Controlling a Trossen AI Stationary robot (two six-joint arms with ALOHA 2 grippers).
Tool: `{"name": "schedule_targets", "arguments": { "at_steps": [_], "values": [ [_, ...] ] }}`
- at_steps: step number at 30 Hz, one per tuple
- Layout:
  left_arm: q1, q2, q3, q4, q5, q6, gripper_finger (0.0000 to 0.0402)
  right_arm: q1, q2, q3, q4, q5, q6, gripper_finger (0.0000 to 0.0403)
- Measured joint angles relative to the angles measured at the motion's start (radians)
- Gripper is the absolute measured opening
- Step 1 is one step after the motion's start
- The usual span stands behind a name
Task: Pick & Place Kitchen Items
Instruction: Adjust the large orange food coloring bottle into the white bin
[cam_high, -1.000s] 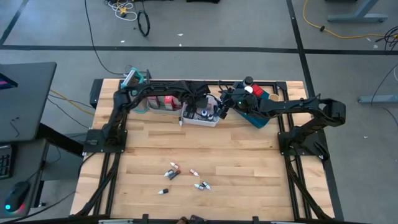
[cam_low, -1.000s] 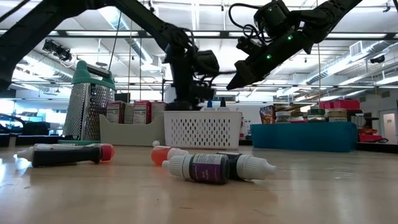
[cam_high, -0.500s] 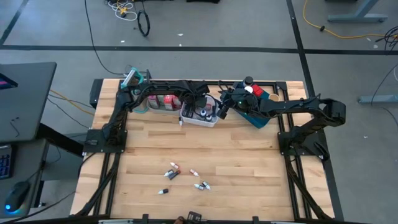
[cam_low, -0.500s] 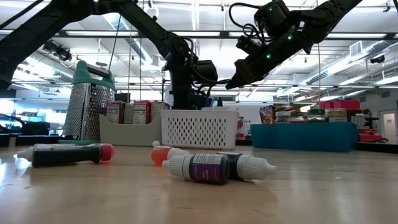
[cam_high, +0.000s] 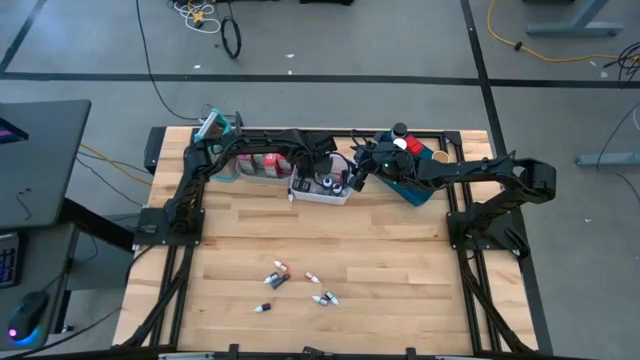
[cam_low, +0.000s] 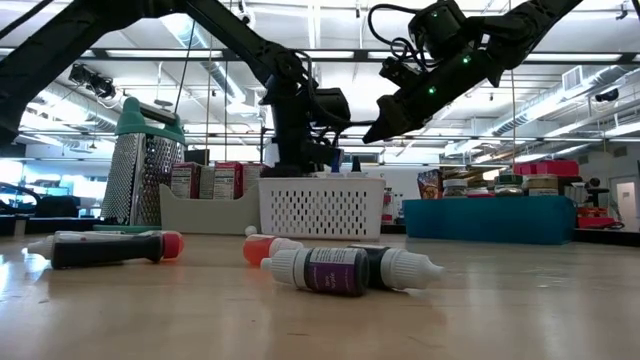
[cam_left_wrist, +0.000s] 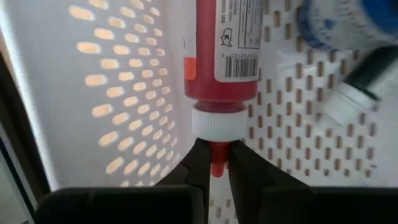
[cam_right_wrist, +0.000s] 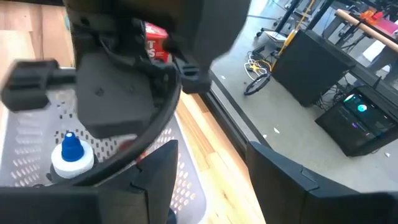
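A red bottle (cam_left_wrist: 221, 43) with a white cap and a red nozzle lies inside the white mesh basket (cam_high: 322, 192) at the table's far middle. My left gripper (cam_left_wrist: 215, 177) reaches down into the basket and is shut on that bottle. A blue-capped bottle (cam_left_wrist: 336, 25) and a dark bottle with a white cap (cam_left_wrist: 364, 84) lie beside it. My right gripper (cam_high: 357, 170) hangs open above the basket's right end, holding nothing. Several small bottles (cam_high: 276, 279) lie on the wood near the front. My left gripper pinches the red bottle's thin red nozzle (cam_left_wrist: 216, 155), just past the white cap (cam_left_wrist: 216, 123), between its two fingers. The fingers come from above, steeply down into the basket. The bottle lies on its side on the mesh floor, nozzle toward the fingers.
A clear bin (cam_high: 258, 164) with red cartons stands left of the basket, and a metal grater (cam_high: 215, 125) beyond it. A blue tray (cam_high: 412, 188) with jars sits at the right. Bare wood lies between the basket and the loose bottles (cam_low: 335, 270).
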Motion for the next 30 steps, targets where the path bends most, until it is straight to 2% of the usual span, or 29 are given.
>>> {"name": "schedule_targets", "arguments": {
  "at_steps": [7,16,20,30],
  "values": [
    [-0.019,-0.042,0.0,-0.033,-0.01,-0.019,0.0039,0.0,0.0,0.0,-0.002,0.0,0.0,0.0201],
    [-0.045,-0.096,0.001,-0.07,-0.18,-0.013,0.0039,0.0,0.0,0.0,-0.002,0.0,0.0,0.0201],
    [-0.066,-0.108,0.001,-0.121,-0.307,-0.003,0.0039,0.0,0.0,0.0,-0.002,0.004,0.0,0.0201],
    [-0.168,-0.121,0.001,-0.171,-0.742,0.107,0.0039,0.0,0.0,0.0,-0.009,0.009,0.0,0.0201]
  ]
}}
